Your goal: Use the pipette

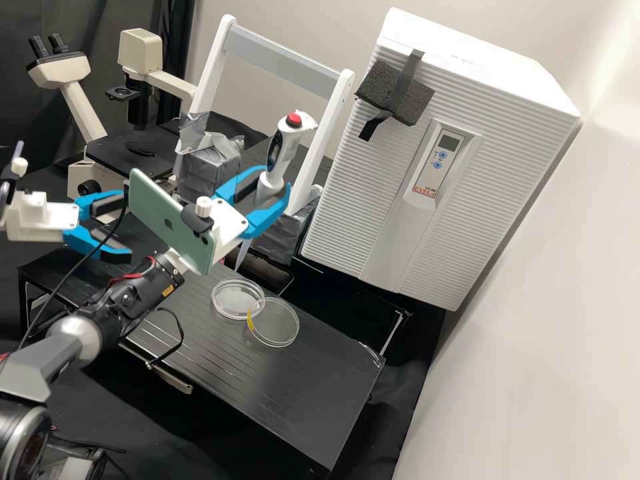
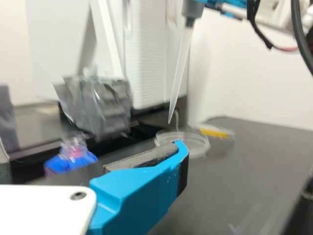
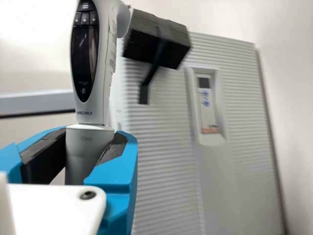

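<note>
My right gripper is shut on a white electronic pipette with a red top button, held upright above the bench. Its clear tip hangs just above and behind a clear petri dish. The dish's lid lies beside it with a small yellow piece at its edge. The right wrist view shows the pipette body clamped between the blue fingers. My left gripper stands open at the left, empty. Its wrist view shows the tip above the dish.
A large white ribbed machine stands at the right, close behind the pipette. A foil-wrapped block, a white frame and a microscope are at the back left. The dishes rest on a black ribbed platform. A small bottle with a blue lower body sits near the block.
</note>
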Controlling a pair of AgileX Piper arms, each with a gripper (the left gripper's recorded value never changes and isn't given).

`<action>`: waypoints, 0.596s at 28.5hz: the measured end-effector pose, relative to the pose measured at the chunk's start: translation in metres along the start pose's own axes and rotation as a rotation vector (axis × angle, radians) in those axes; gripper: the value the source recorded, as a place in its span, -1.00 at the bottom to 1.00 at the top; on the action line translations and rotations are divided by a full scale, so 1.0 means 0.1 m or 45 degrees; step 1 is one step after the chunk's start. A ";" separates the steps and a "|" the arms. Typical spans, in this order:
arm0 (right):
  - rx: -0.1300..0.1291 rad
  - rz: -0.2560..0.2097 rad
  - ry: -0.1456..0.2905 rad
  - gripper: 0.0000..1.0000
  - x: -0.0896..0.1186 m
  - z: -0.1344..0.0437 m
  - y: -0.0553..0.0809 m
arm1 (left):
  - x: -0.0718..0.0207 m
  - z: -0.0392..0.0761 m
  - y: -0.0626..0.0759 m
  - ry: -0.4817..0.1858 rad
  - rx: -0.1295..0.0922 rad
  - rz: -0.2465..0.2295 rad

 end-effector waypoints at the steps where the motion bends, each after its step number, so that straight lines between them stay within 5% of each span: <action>1: 0.011 -0.007 0.015 -1.00 0.06 -0.06 -0.04 | 0.000 -0.02 0.08 0.008 0.009 0.037; 8: -0.005 -0.061 0.075 -1.00 0.44 -0.36 -0.31 | -0.062 -0.11 0.43 0.068 0.044 0.192; 14: 0.030 -0.192 0.086 -1.00 0.84 -0.61 -0.50 | -0.155 -0.25 0.59 0.143 0.071 0.258; 17: 0.022 -0.255 0.122 -1.00 0.99 -0.73 -0.56 | -0.196 -0.33 0.63 0.193 0.072 0.276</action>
